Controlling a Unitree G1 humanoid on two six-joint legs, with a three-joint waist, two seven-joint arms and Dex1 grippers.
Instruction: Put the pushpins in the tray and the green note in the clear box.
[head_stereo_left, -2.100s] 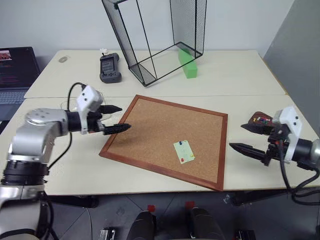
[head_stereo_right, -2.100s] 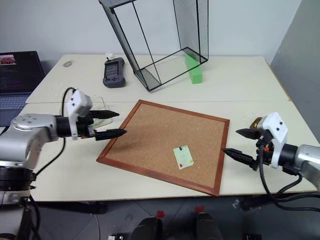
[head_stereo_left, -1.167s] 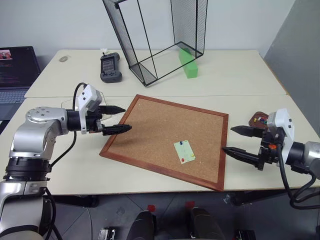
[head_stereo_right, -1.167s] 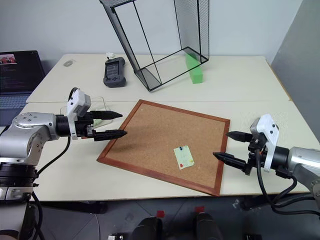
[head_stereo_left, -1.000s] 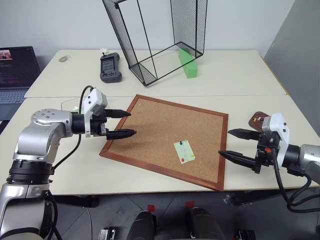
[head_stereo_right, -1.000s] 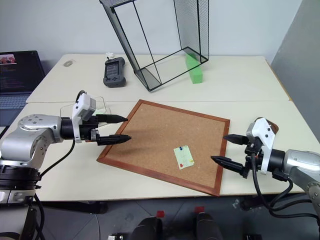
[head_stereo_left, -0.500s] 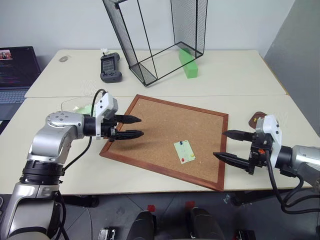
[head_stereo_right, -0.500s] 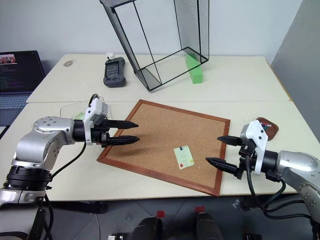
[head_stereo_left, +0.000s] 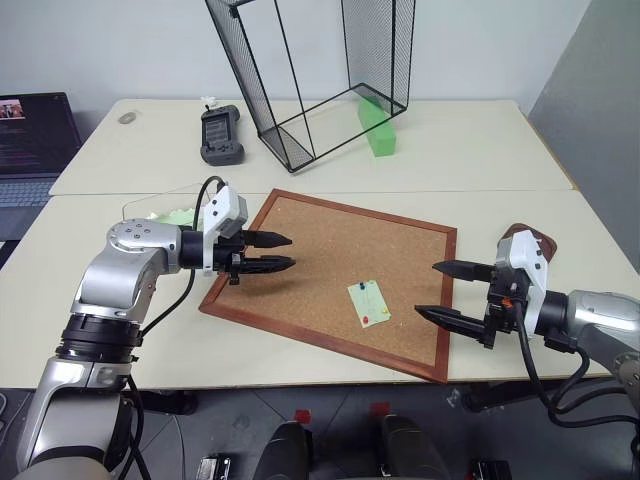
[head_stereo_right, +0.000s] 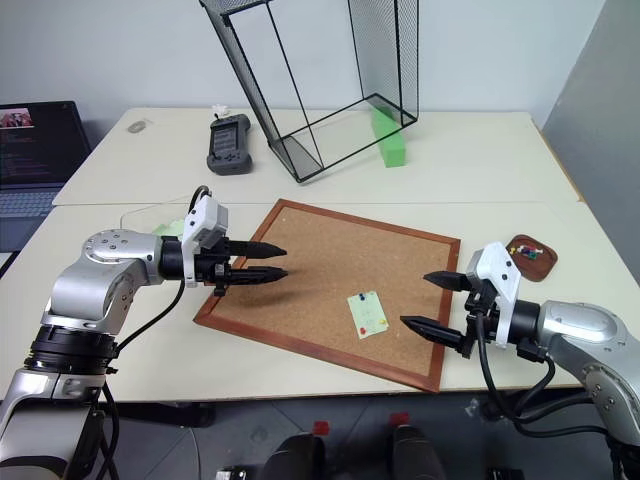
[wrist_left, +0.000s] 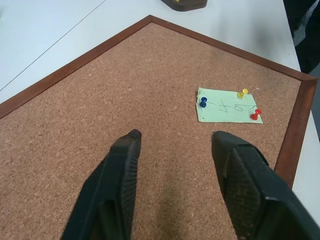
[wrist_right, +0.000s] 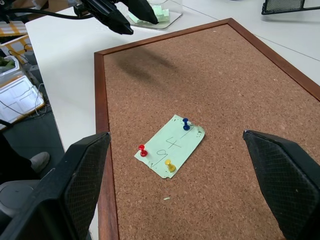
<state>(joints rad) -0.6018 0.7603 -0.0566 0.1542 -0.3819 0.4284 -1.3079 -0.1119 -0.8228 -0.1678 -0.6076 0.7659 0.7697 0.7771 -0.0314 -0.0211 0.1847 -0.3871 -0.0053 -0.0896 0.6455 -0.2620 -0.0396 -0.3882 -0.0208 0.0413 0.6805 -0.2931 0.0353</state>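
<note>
— While pinned to the corkboard (head_stereo_left: 330, 280), where is the green note (head_stereo_left: 369, 302)?
— Near its front edge; the left gripper (head_stereo_left: 280, 252) and right gripper (head_stereo_left: 432, 291) flank it, both agape and empty.

Light is bright and even, coming from overhead, with no glare on the pale table (head_stereo_left: 470, 150). Shadows are soft: a faint smudge lies on the corkboard (wrist_right: 210, 90) just beneath the left gripper (head_stereo_left: 282, 252). Head views are sharp throughout. In both wrist views the near fingers (wrist_left: 120, 185) look dark, while the green note (wrist_right: 170, 145) stays crisp.
</note>
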